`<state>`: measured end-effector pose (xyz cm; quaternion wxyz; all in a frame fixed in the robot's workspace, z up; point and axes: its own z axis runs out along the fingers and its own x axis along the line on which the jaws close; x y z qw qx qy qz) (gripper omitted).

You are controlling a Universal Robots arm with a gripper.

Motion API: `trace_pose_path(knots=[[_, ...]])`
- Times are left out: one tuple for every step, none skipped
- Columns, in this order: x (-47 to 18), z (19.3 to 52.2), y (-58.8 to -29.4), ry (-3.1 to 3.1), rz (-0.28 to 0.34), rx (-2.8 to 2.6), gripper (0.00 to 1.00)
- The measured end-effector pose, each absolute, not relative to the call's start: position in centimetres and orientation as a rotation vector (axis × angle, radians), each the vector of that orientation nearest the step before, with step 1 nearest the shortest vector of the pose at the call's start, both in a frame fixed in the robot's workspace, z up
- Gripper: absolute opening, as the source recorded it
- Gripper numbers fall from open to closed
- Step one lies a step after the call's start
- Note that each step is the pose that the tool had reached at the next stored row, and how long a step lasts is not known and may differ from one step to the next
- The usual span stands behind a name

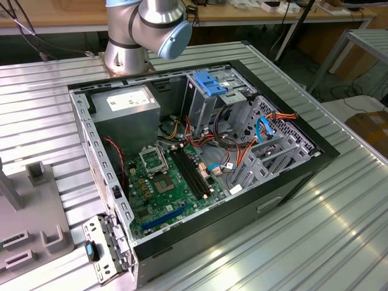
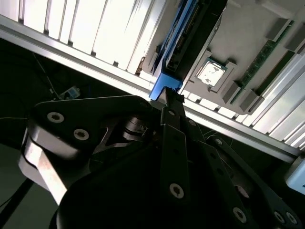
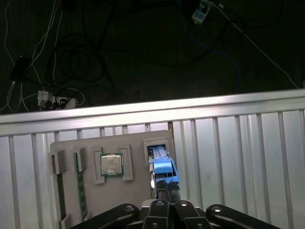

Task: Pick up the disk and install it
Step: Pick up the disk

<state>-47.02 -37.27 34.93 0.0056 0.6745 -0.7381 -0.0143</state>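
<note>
The disk (image 3: pixel 163 168) stands on edge in a slot of the grey holder tray (image 3: pixel 136 191), its bright blue carrier end toward the camera. In the second wrist view the disk (image 2: pixel 177 52) shows as a thin blue-edged slab rising from the same tray (image 2: pixel 238 43). My gripper (image 3: pixel 167 189) has its two black fingers (image 2: pixel 172 125) pressed together on the blue end, so it is shut on the disk. The computer case (image 1: pixel 200 151) lies open on the ribbed metal table (image 1: pixel 339 230) in the exterior view, apart from the tray.
A processor chip (image 3: pixel 111 165) and memory sticks (image 3: pixel 81 188) sit in other pockets of the tray. Inside the case a tall metal bay carries a blue bracket (image 1: pixel 209 83). The arm's base (image 1: pixel 127 51) stands behind the case. Cables (image 3: pixel 57 95) lie beyond the table edge.
</note>
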Motion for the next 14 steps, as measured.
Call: trace_pose_path(knots=[[-47.02,34.92,-37.27,-2.311,-0.045,2.111,0.11],[-46.99,34.91,-37.27,-2.311,-0.045,2.112,0.11],[-46.97,34.92,-37.27,-2.311,-0.045,2.111,0.11],[-46.96,34.93,-37.27,-2.311,-0.045,2.111,0.11],[-46.93,34.93,-37.27,-2.311,-0.045,2.111,0.11],[-46.86,34.93,-37.27,-2.311,-0.045,2.112,0.11],[-46.82,34.93,-37.27,-2.311,-0.045,2.112,0.11],[-46.79,34.92,-37.27,-2.311,-0.045,2.111,0.11],[-46.77,34.91,-37.27,-2.311,-0.045,2.111,0.11],[-46.76,34.91,-37.27,-2.311,-0.045,2.112,0.11],[-46.75,34.91,-37.27,-2.311,-0.045,2.111,0.11],[-46.74,34.91,-37.27,-2.311,-0.045,2.111,0.11],[-46.74,34.91,-37.27,-2.311,-0.045,2.111,0.11],[-46.73,34.91,-37.27,-2.311,-0.045,2.111,0.11]])
